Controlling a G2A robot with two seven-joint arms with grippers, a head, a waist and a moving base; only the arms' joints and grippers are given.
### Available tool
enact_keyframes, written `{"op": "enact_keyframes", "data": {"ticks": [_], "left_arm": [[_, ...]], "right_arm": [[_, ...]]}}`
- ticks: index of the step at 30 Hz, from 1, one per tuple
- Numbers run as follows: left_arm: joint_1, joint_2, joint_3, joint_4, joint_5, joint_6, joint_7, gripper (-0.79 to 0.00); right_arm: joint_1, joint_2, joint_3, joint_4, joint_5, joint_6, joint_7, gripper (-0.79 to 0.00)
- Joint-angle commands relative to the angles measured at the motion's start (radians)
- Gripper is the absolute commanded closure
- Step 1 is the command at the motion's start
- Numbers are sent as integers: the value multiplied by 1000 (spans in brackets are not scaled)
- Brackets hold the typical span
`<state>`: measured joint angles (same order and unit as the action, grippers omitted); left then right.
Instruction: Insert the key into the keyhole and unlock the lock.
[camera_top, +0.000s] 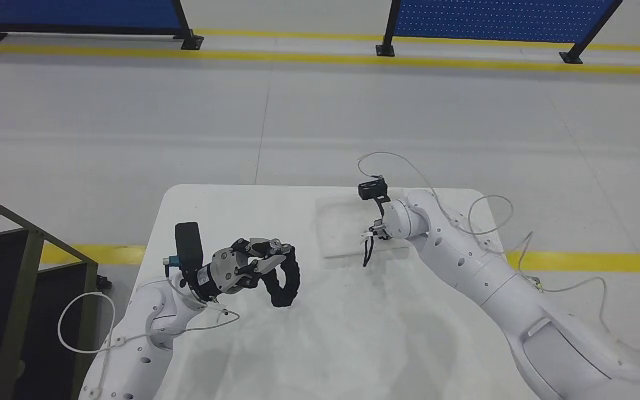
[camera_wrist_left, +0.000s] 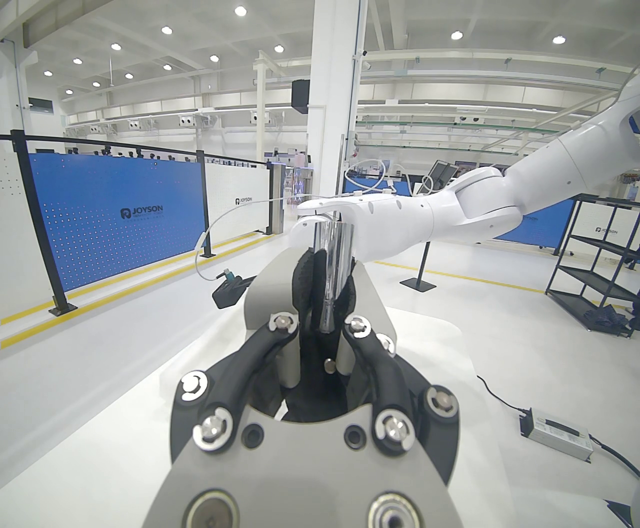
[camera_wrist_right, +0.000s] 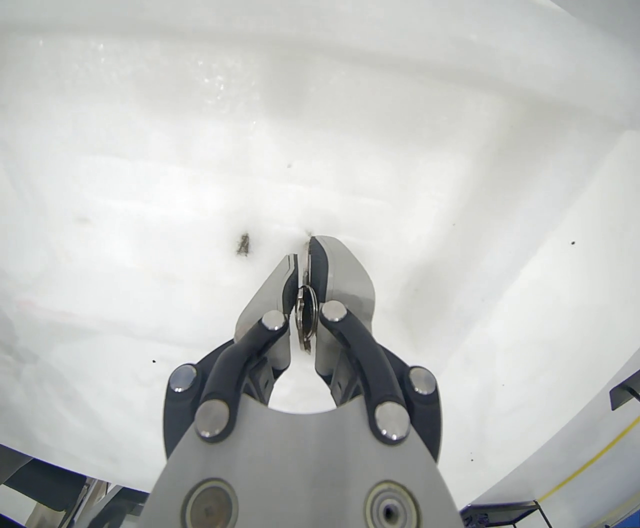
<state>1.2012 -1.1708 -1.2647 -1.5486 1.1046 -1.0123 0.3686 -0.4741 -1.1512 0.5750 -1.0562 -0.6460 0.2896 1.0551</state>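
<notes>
Left claw (camera_wrist_left: 322, 265): clenched on lock (camera_wrist_left: 331, 285), a chrome cylinder with a black loop, held above the left middle part of the table (camera_top: 380, 340), with the cylinder end pointing up. Right claw (camera_wrist_right: 303, 254): clenched on key (camera_wrist_right: 305, 320) and its ring, pinched between the pads. Its tips point down at a white foam pad (camera_top: 340, 215) lying on the far middle of the table; whether they touch it cannot be told. Key and lock: well apart, key not yet inserted.
</notes>
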Motion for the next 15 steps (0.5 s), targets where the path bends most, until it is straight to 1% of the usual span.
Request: {"op": "enact_keyframes", "data": {"ticks": [1,6,15], "left_arm": [[0,0,0,0,0,0,0,0],[0,0,0,0,0,0,0,0],[0,0,0,0,0,0,0,0]], "right_arm": [[8,-3,7,6,-4,-1,6,0],[29,-7,23,8,-15,-13,52,0],[68,-8,40,-24,-50,-56,199,0]]}}
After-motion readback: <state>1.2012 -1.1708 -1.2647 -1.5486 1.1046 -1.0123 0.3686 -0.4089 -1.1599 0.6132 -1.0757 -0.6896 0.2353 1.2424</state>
